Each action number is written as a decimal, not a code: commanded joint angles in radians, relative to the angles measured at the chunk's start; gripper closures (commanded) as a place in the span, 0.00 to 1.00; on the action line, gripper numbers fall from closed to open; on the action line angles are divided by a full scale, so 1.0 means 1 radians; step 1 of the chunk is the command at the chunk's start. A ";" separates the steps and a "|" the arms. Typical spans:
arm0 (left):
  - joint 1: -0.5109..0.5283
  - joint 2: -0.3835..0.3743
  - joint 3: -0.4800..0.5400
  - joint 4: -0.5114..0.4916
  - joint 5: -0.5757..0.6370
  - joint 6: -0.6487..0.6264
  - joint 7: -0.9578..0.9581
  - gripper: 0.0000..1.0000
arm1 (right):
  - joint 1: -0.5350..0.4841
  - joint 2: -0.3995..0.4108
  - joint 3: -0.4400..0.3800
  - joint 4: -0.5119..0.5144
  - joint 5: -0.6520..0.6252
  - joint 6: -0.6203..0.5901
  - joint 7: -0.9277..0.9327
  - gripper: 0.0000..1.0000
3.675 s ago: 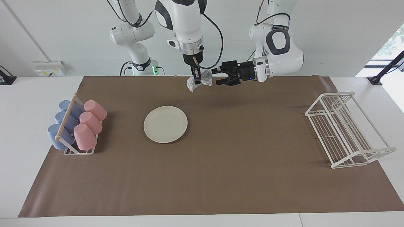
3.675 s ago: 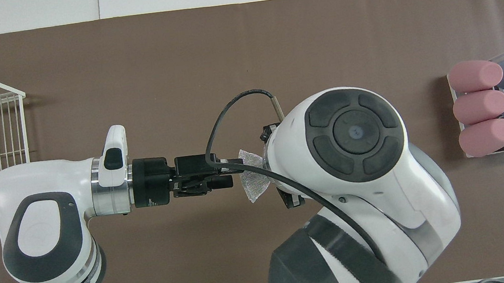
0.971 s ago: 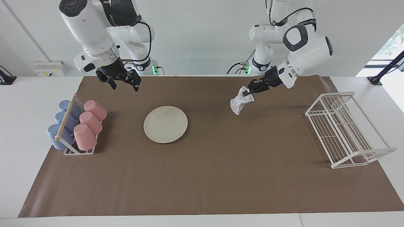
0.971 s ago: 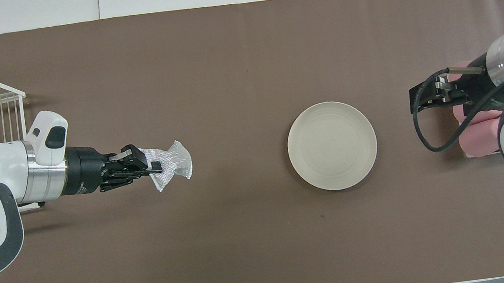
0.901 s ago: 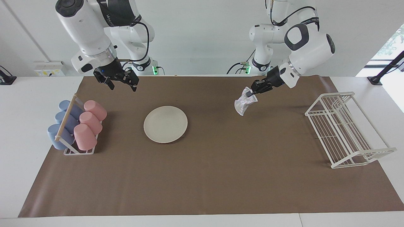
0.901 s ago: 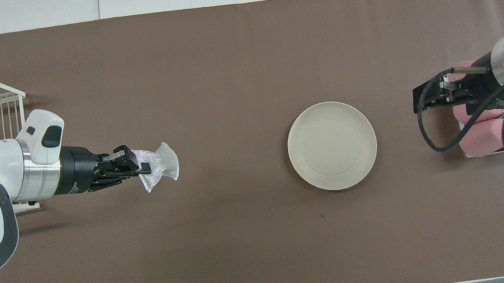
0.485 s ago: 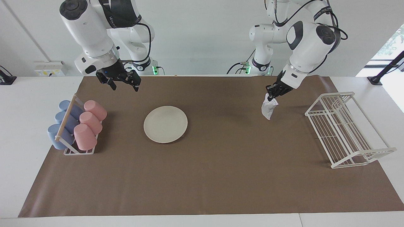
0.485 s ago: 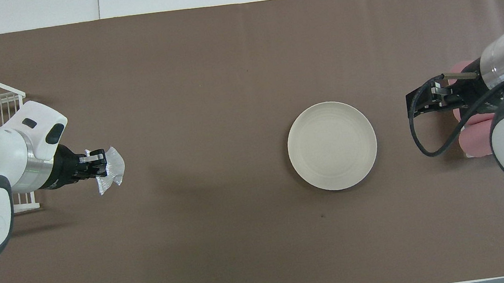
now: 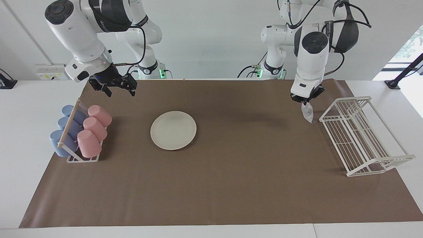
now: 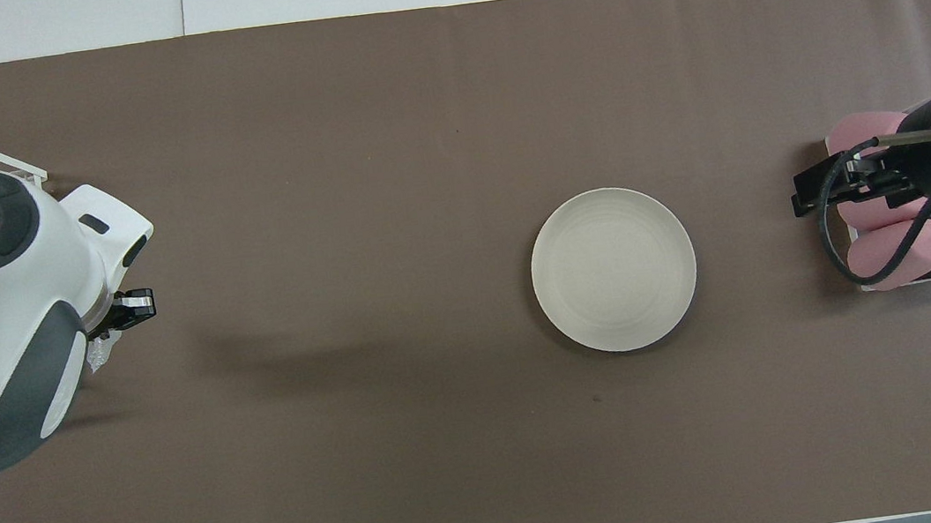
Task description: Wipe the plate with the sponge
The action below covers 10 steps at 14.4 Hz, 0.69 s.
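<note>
Sponge (image 9: 307,113) dangling limp from the left gripper (image 9: 305,100), pinched at its top edge only, hanging over the brown mat (image 9: 231,185) just beside the white wire rack (image 9: 363,138) at the left arm's end of the table. Mostly hidden under the left arm's wrist in the overhead view (a glint of mesh showing at its edge). Plate (image 9: 173,130) flat on the mat, well apart from the sponge, toward the right arm's end and near the cup rack (image 9: 81,132) of pink and blue cups. Right gripper (image 9: 115,86) spread wide, holding nothing, over the mat near that cup rack.

Risks, as a judgement: such a thin pinch on soft mesh likely to slip in a fast swing toward the plate; loose hanging end apt to snag the wire rack's bars; unheld plate liable to slide under wiping pressure, perhaps into the cups.
</note>
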<state>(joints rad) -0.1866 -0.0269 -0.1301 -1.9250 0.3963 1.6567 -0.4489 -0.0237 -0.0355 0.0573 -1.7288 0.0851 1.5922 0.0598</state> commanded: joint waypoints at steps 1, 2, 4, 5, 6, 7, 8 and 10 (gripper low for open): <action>-0.053 0.102 0.004 0.092 0.187 -0.127 -0.053 1.00 | -0.005 0.016 -0.002 0.021 -0.021 -0.012 -0.044 0.00; -0.075 0.134 0.004 0.100 0.290 -0.156 -0.056 1.00 | -0.007 0.016 -0.002 0.021 -0.036 -0.014 -0.046 0.00; -0.079 0.163 0.006 0.103 0.422 -0.201 -0.057 1.00 | -0.007 0.010 -0.002 0.017 -0.048 -0.029 -0.048 0.00; -0.088 0.206 0.004 0.118 0.502 -0.250 -0.057 1.00 | -0.007 0.006 -0.002 0.012 -0.048 -0.029 -0.048 0.00; -0.114 0.257 0.006 0.176 0.541 -0.305 -0.057 1.00 | -0.007 0.008 -0.004 0.017 -0.048 -0.029 -0.048 0.00; -0.119 0.310 0.007 0.239 0.562 -0.352 -0.057 1.00 | -0.007 0.008 -0.013 0.017 -0.048 -0.038 -0.049 0.00; -0.131 0.367 0.006 0.257 0.651 -0.398 -0.057 1.00 | -0.007 0.009 -0.030 0.023 -0.047 -0.072 -0.049 0.00; -0.120 0.416 0.010 0.276 0.728 -0.417 -0.056 1.00 | -0.008 0.013 -0.053 0.035 -0.048 -0.103 -0.054 0.00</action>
<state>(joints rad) -0.2997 0.3044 -0.1324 -1.7205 1.0652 1.2941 -0.4964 -0.0245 -0.0285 0.0256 -1.7177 0.0517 1.5223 0.0403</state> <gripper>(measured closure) 0.956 0.000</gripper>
